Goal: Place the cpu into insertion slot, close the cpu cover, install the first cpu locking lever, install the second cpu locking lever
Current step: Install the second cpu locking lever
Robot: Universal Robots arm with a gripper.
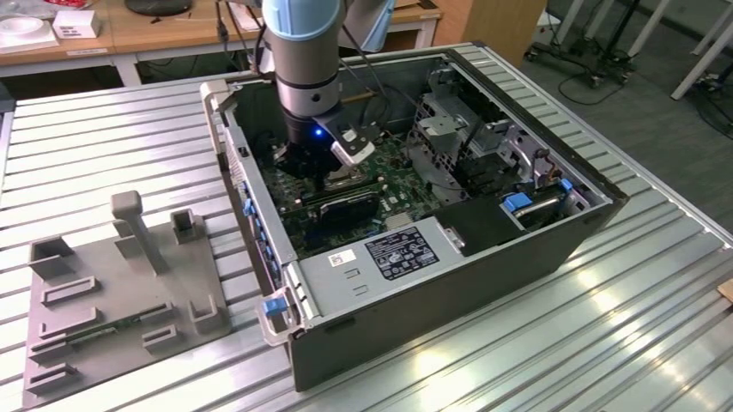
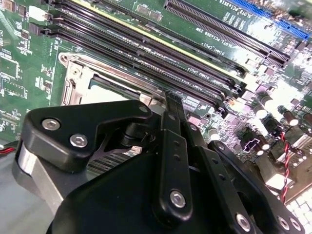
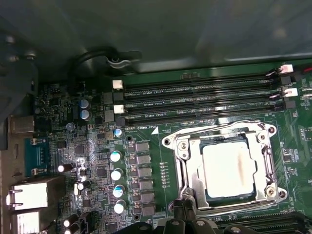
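Note:
The pale silvery-tan cpu (image 3: 226, 168) lies flat in the insertion slot (image 3: 183, 168) on the green motherboard (image 3: 97, 146). The silvery cpu cover (image 3: 192, 183) lies down flat around it, and the chip shows through its window. In the first wrist view, the black tip of my gripper (image 3: 181, 208) hangs right at the socket's near edge, by one corner. In the second wrist view, the gripper's (image 2: 170, 100) black linkage hides most of the insertion slot (image 2: 73, 78); a strip of the cpu (image 2: 105, 88) peeks out. In the exterior view, my gripper (image 1: 307, 172) reaches down into the open computer case (image 1: 481, 249).
Long black memory slots (image 3: 195, 100) run beside the socket, with capacitors (image 3: 116, 173) and rear ports (image 3: 29, 192) to its other side. The case walls (image 1: 235, 172) hem the arm in. A grey fixture plate (image 1: 115, 300) sits on the slatted table at the exterior view's left.

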